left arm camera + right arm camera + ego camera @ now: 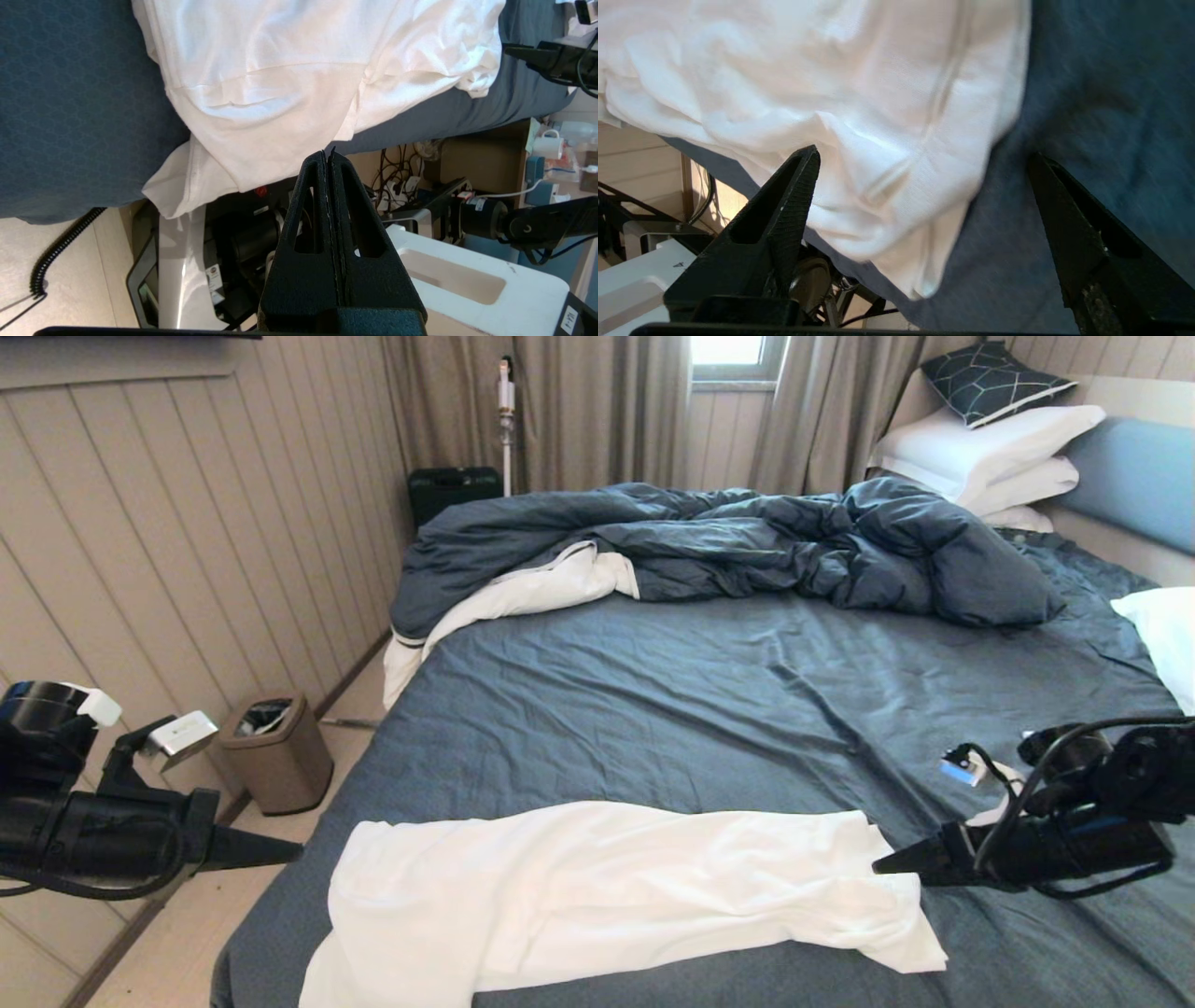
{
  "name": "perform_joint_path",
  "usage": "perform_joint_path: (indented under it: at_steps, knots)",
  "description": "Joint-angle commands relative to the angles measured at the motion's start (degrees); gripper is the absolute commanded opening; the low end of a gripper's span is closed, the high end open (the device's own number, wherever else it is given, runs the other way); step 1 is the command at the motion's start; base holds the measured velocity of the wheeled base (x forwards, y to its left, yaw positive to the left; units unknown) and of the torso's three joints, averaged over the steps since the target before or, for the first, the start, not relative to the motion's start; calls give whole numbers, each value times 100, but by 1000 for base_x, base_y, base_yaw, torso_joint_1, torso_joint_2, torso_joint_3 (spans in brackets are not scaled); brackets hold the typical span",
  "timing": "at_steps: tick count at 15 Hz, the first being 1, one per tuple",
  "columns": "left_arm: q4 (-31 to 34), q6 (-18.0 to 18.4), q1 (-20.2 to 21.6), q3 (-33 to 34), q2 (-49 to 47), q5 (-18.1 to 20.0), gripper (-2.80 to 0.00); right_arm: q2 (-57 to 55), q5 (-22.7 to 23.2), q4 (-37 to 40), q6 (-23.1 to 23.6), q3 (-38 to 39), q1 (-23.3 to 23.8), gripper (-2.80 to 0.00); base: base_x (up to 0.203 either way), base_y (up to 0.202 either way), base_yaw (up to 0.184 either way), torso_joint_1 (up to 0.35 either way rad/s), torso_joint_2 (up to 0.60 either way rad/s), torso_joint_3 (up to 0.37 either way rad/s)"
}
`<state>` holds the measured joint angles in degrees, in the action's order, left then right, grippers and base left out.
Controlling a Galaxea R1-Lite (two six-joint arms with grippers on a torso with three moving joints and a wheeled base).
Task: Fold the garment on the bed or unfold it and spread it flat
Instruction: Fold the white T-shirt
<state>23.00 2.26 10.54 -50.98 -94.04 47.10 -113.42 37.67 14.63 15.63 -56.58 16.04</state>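
White garment (616,887) on the bed (747,709), right gripper (882,866) wide open beside it, left gripper (294,850) closed, empty.

Head view: high, facing forward and down across the bed (747,709) toward the curtains. 2 wrist views: close behind each arm's fingers, aimed at the bed's near edge. Shared by all 3: the white garment (607,887) (299,84) (840,112).

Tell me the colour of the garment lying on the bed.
White garment, clearest in the head view.
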Motion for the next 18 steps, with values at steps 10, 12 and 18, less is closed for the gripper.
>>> perform_joint_path:
  at_steps: [10,12,18]
  knots:
    - [12,3,0,9,0,27,-280,-128,21,14,-165,-98,-452,0,0,0,0,0,0,0]
    - [12,3,0,9,0,27,-280,-209,21,13,-176,-129,-507,0,0,0,0,0,0,0]
    - [12,3,0,0,-18,27,-280,-269,21,-4,-297,-195,-564,0,0,0,0,0,0,0]
